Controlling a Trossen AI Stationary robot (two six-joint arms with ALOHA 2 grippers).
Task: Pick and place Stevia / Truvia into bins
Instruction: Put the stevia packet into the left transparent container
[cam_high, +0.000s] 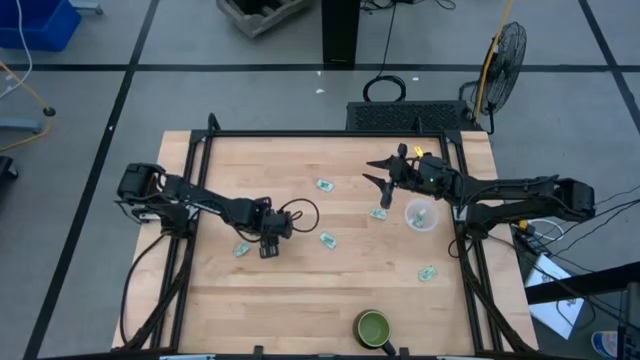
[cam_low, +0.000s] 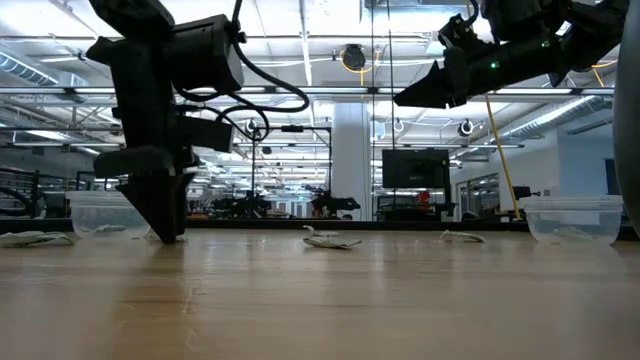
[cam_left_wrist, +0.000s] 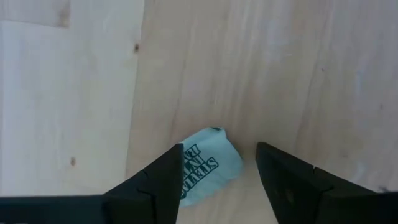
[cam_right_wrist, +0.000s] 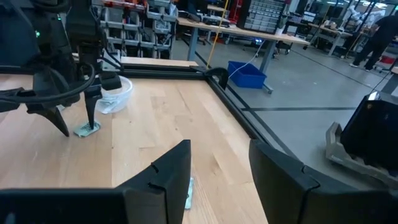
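Note:
My left gripper (cam_high: 268, 246) points straight down with its fingertips at the table, open. A pale green Stevia sachet (cam_left_wrist: 208, 165) lies between its fingers, close against one finger (cam_left_wrist: 163, 183). The right wrist view shows this sachet (cam_right_wrist: 87, 129) at that finger's tip. Other sachets (cam_high: 241, 249) lie flat on the table at mid-table (cam_high: 327, 239), farther back (cam_high: 323, 185), left of the left gripper, near the right cup (cam_high: 379, 212) and toward the near right (cam_high: 428, 272). My right gripper (cam_high: 380, 172) hangs open, raised above the table beside the right cup (cam_high: 421, 215). The left cup (cam_right_wrist: 115, 93) stands behind the left gripper. My left gripper comes at the sachet from above, fingers pointing down and standing on either side of it. The sachet's edge (cam_left_wrist: 186, 174) runs under one finger. I cannot tell whether that finger touches it. The sachet lies flat on the table.
A green dark-rimmed mug (cam_high: 373, 326) sits near the table's near edge. The right cup holds something pale inside. A black cable loop (cam_high: 300, 212) hangs by the left wrist. A black frame rail (cam_high: 330, 134) borders the table. Bare wood (cam_high: 300, 290) lies toward the near edge.

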